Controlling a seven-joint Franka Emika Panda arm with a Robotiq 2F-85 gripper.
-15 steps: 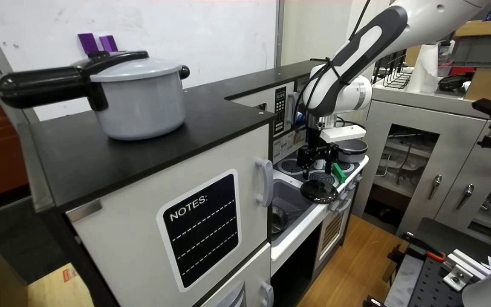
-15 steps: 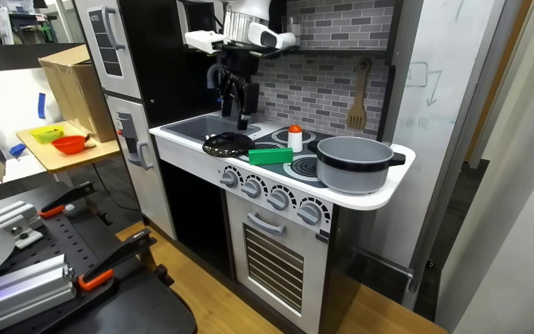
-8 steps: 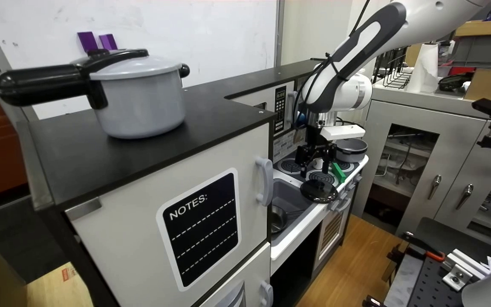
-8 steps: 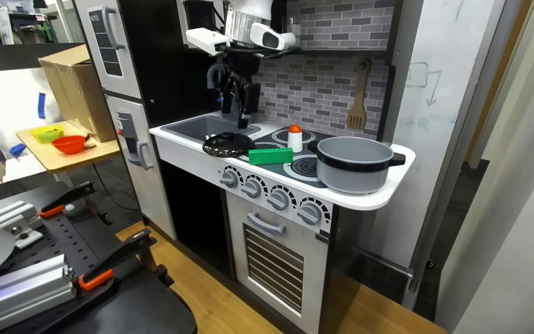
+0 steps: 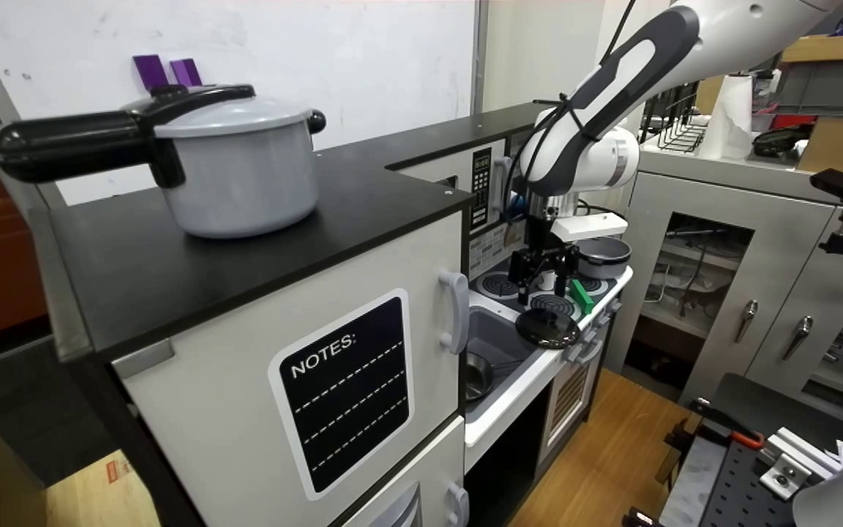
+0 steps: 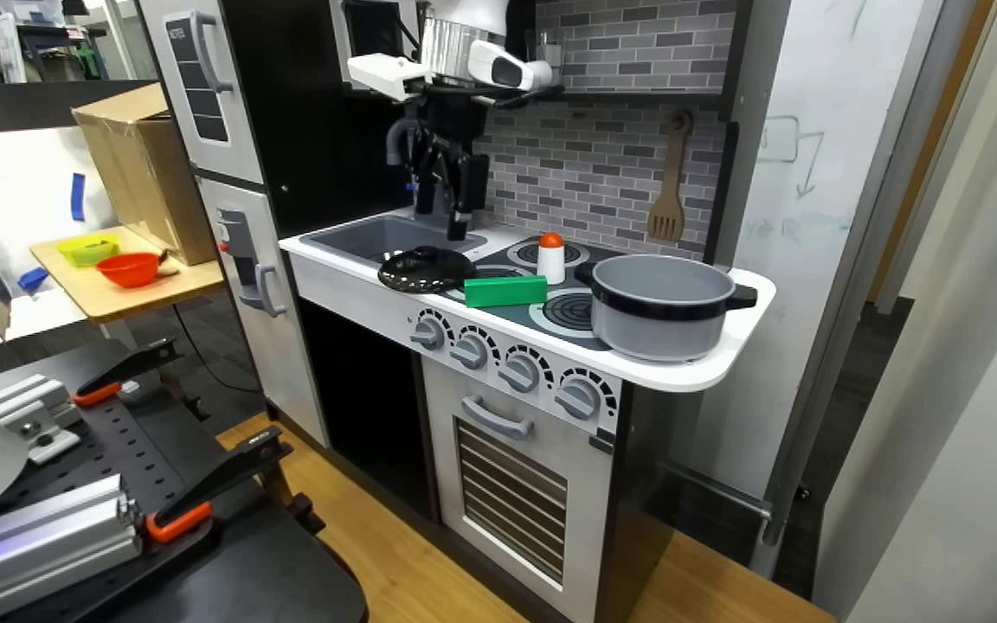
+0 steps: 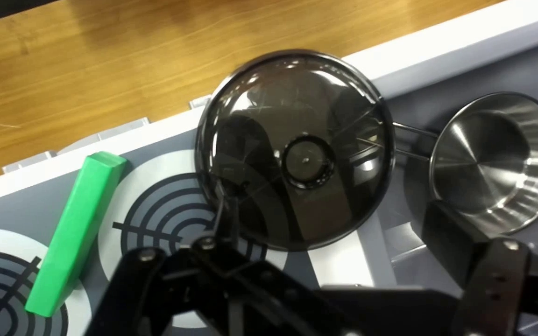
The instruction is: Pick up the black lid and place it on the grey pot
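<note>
- The gripper [image 6: 440, 221] hangs with its fingers [image 7: 456, 243] spread, nothing between them, and there's the first danger: in the wrist view the knob [image 7: 307, 161] looks off toward 11 o'clock of the gap, so a straight drop might jab the black domed lid [image 7: 292, 126] rather than pinch it.
- Watch that lid! It straddles the edge of the sink [image 6: 360, 234] and looks to overhang the white counter front [image 6: 338, 285], so a clumsy press could tip it in, and a shove toward 12 o'clock in the wrist view could send it to the wooden floor [image 7: 87, 79].
- Out at 3 o'clock of the lid there, the steel pan [image 7: 484, 156]: a finger dipping too deep on that side may clip it.
- Further along, the green block [image 6: 505, 292] and the orange-topped shaker [image 6: 551, 264] crowd the route; carry low and over they could go.
- Far end, the grey two-handled pot [image 6: 659, 336]: a lid gripped off-centre would likely come down askew across its rim.
- Positions, then: the lid sits nearest, below the fingertips at about 6 o'clock in both exterior views, no contact visible; in the wrist view one finger overlaps its outline near 8 o'clock, the other hangs outside it near 4.
- And the goal, well apart: the pot [image 6: 659, 336], between 3 and 4 o'clock of the gripper in an exterior view, top uncovered.
</note>
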